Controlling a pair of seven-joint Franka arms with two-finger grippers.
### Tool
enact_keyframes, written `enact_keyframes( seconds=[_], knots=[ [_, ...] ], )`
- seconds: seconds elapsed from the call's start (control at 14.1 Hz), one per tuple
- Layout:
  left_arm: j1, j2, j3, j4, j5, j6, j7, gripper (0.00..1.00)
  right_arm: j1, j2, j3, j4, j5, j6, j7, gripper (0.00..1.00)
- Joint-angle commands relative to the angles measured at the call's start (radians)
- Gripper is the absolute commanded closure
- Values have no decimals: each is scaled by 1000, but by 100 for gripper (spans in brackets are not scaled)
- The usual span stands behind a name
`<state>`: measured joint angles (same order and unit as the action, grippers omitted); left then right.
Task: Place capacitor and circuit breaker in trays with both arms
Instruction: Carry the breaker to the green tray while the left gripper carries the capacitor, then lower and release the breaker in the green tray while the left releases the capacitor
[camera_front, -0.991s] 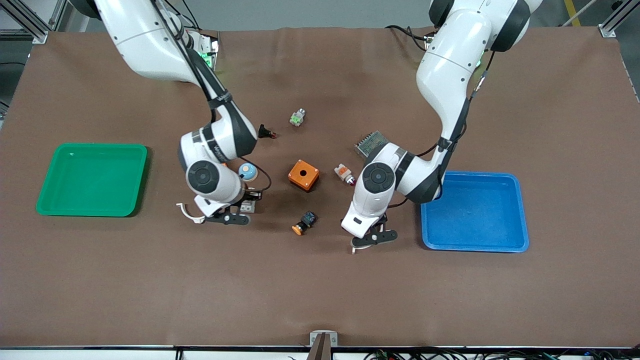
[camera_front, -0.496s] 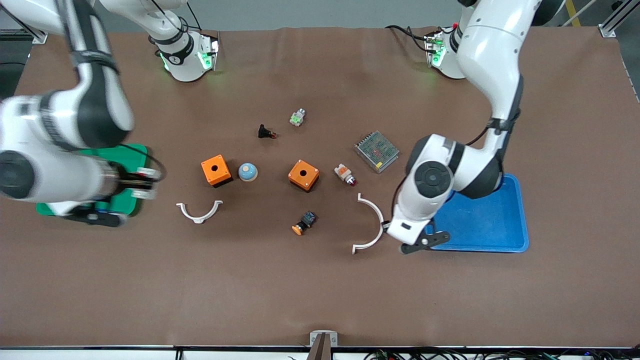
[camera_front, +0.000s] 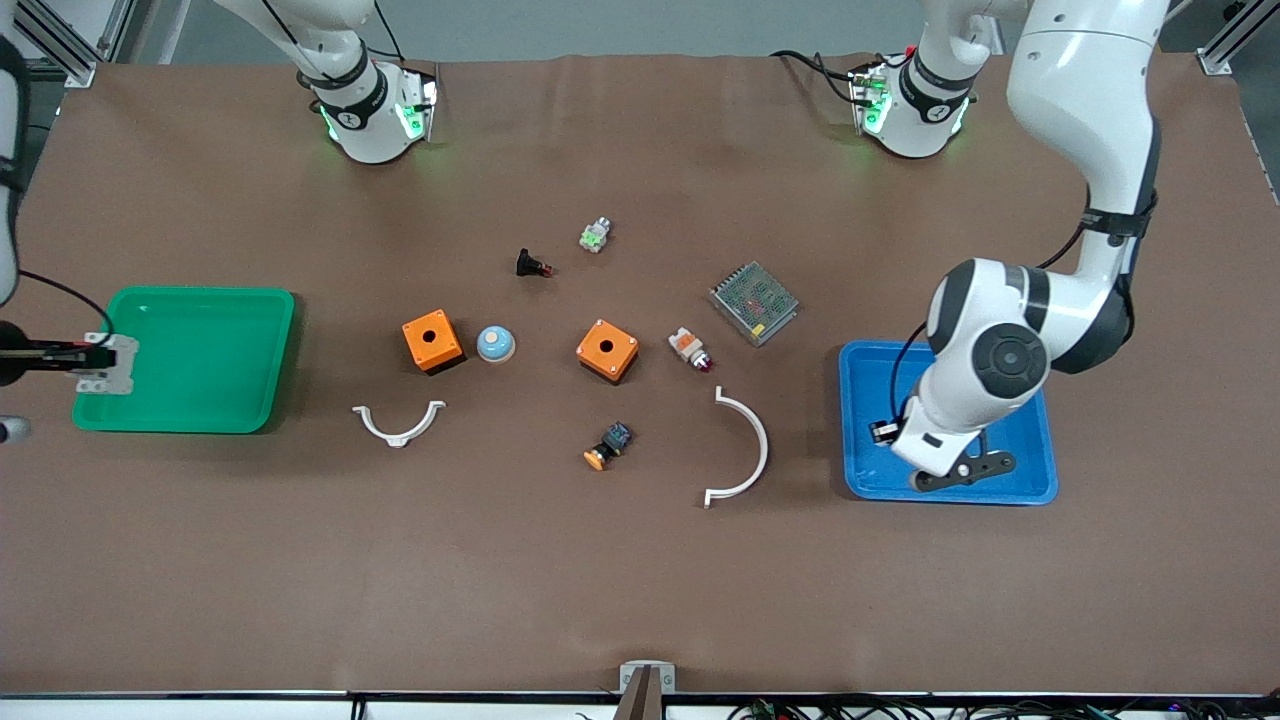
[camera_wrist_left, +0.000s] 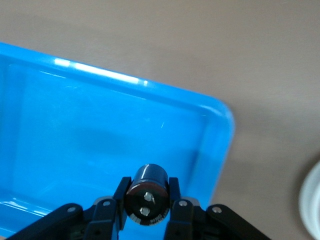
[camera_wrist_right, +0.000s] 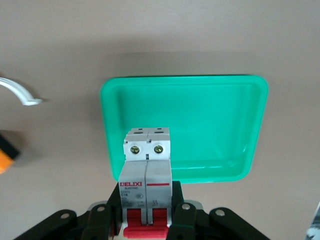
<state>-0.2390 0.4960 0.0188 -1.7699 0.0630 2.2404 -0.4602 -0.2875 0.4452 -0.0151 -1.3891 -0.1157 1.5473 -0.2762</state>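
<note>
My left gripper (camera_front: 888, 432) is shut on the capacitor (camera_front: 880, 431), a small black cylinder. It holds the capacitor over the blue tray (camera_front: 1020, 490), near the tray corner toward the table's middle. In the left wrist view the capacitor (camera_wrist_left: 146, 199) sits between the fingers (camera_wrist_left: 121, 192) above the blue tray (camera_wrist_left: 90, 125). My right gripper (camera_front: 92, 358) is shut on the white-grey circuit breaker (camera_front: 110, 362) over the outer rim of the green tray (camera_front: 200, 300). In the right wrist view the circuit breaker (camera_wrist_right: 146, 172), red levers toward the wrist, hangs over the green tray (camera_wrist_right: 210, 115).
Between the trays lie two orange boxes (camera_front: 432, 342) (camera_front: 607, 350), a blue dome (camera_front: 495, 344), two white curved pieces (camera_front: 398, 424) (camera_front: 745, 450), an orange-capped push button (camera_front: 608, 446), a black red-tipped part (camera_front: 531, 265), a white-and-orange part (camera_front: 690, 347) and a grey mesh box (camera_front: 754, 302).
Both arms swung outward from the table's middle. The right gripper carried the circuit breaker to the green tray and the left gripper carried the capacitor over the blue tray.
</note>
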Motion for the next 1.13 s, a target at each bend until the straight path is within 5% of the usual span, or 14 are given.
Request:
enact_keyframes(
  seconds=[0.0, 0.42, 0.5, 0.57, 0.64, 1.06],
  knots=[
    [58, -62, -8, -169, 23, 134, 72, 100, -70, 1, 26, -103, -33, 109, -101, 83],
    [147, 4, -10, -270, 24, 364, 144, 92, -153, -26, 26, -439, -28, 483, -150, 83],
    [145, 18, -10, -267, 24, 367, 143, 74, -157, -26, 26, -482, -27, 541, -147, 82],
    [145, 21, -10, -264, 23, 367, 143, 44, -160, -26, 26, -516, -24, 583, -140, 82],
    [145, 18, -10, -260, 23, 366, 141, 1, -176, -26, 26, -540, -22, 612, -129, 82],
    [178, -160, -6, -238, 23, 328, 225, 0, -205, -28, 26, -603, -19, 687, -55, 81]
  ],
)
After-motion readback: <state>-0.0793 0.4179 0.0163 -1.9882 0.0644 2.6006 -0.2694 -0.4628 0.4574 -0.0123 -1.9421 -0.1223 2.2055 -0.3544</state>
